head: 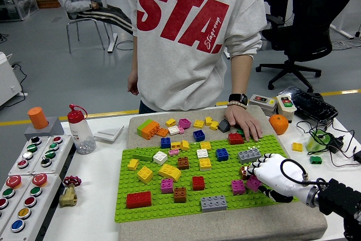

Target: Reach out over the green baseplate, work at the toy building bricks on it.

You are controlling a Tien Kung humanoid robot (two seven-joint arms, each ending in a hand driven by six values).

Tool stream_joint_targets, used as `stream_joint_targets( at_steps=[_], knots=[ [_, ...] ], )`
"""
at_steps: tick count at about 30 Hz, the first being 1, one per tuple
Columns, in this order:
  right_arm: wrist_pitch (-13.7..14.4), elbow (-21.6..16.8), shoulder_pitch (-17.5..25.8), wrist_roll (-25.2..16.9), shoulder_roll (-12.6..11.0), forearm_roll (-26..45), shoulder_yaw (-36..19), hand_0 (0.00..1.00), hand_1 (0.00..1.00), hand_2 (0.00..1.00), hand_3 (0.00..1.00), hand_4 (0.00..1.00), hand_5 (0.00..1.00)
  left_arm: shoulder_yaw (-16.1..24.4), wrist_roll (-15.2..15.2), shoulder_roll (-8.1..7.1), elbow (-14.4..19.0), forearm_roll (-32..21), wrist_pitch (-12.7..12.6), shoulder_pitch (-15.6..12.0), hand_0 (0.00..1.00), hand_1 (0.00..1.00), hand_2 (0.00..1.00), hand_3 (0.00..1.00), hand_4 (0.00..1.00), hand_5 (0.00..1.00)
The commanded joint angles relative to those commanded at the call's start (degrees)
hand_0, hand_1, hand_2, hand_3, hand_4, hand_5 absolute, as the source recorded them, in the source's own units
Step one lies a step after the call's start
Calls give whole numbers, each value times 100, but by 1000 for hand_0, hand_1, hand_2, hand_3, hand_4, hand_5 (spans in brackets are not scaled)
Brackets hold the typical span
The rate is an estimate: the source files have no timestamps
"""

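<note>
My right hand [272,173]: it reaches in from the bench's right edge, over the baseplate's right end, white fingers [260,162] curled down onto the bricks there. I cannot tell for sure whether they clamp one.
Magenta brick [253,183]: under my palm near the baseplate's right edge, touching my hand.
Brown brick [245,171]: just beside my fingertips, partly hidden by them.
Pink brick [237,187]: just left of the magenta one, clear of my hand.
Grey brick [249,155]: near the baseplate's far right corner, just beyond my fingertips.
Green baseplate [148,204]: lies on a beige mat [225,224] in the middle of the bench, studded with many bricks.
Red brick [139,199]: near the baseplate's near left corner.
Loose bricks [149,128]: heaped on the mat past the baseplate's far edge.
Person's hand [245,122]: rests flat on the mat at the baseplate's far right corner, touching a red block [236,138].
Bottle [80,130]: upright towards the bench's left side.
</note>
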State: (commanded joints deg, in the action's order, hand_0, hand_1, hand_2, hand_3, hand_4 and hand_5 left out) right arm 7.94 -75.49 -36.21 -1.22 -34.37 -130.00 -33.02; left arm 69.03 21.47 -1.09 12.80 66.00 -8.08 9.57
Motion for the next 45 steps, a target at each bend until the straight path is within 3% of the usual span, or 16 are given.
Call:
stream_joint_targets(
  at_steps=[8,18,32,45],
  knots=[
    [30,-485,-88,-3,-2,0,122,677,738,763,630,579,91,-5,-15,-4,-3,-24,-8,-7,663,618,622,485,376,998],
    [53,-654,-379,-23,212,0,506,673,735,761,621,578,100,-13,-28,-12,-6,-46,-13,-4,663,618,621,483,376,998],
    [16,-364,-726,-16,581,0,954,674,735,761,621,577,104,-27,-34,-29,-5,-67,-18,10,663,618,620,481,377,998],
    [-75,-116,-817,34,708,0,1055,677,741,771,629,576,106,-40,-45,-29,-6,-81,-18,33,663,618,620,480,377,998]
  ],
)
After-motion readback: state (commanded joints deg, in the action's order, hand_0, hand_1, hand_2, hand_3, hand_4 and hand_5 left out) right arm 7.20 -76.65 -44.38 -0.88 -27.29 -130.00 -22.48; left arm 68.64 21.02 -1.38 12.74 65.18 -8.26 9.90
